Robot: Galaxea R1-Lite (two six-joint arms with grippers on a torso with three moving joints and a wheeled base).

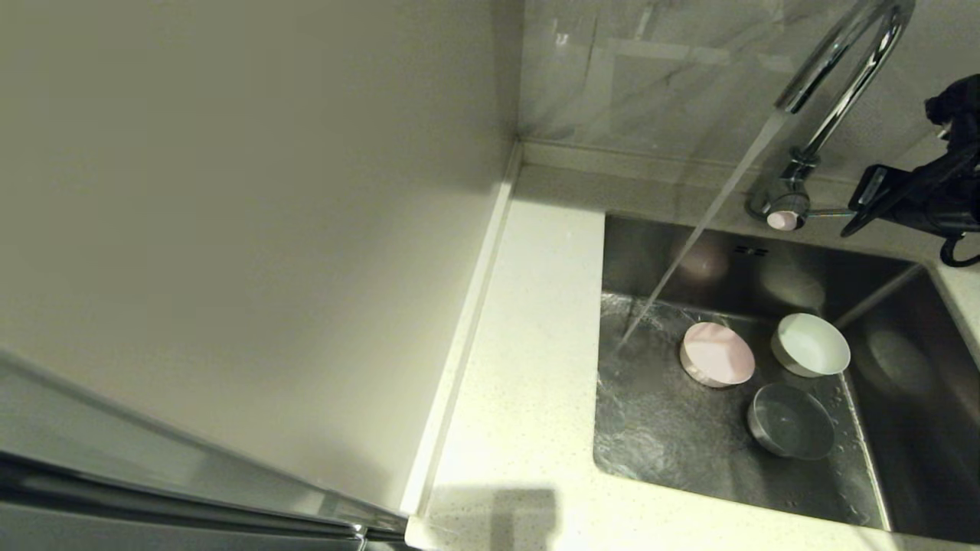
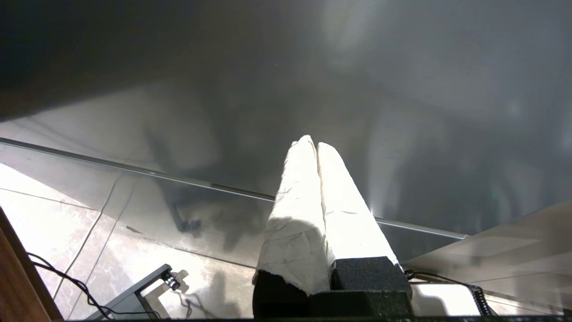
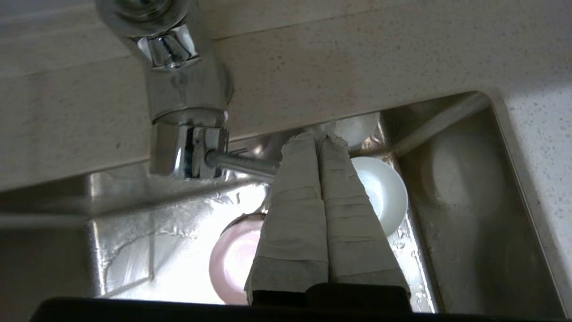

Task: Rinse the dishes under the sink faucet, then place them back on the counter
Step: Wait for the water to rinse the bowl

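Note:
Water runs from the chrome faucet (image 1: 838, 73) and lands on the floor of the steel sink (image 1: 666, 436), just left of the pink bowl (image 1: 717, 354). The white bowl (image 1: 811, 345) and the dark grey bowl (image 1: 791, 422) also sit upright in the basin, apart from the stream. My right gripper (image 1: 859, 216) hangs above the sink's back edge at the outer end of the faucet lever (image 1: 827, 213). In the right wrist view the gripper (image 3: 318, 142) is shut, the lever (image 3: 241, 163) meets its side, and the pink bowl (image 3: 232, 261) and white bowl (image 3: 385, 193) lie below. My left gripper (image 2: 313, 144) is shut and empty, parked low.
The white speckled counter (image 1: 528, 344) runs left of the sink, bordered by a raised edge strip (image 1: 467, 329) and the cream wall panel (image 1: 253, 229). The sink's steel side wall lies at the right. The left wrist view shows a grey cabinet front (image 2: 402, 89) and floor tiles.

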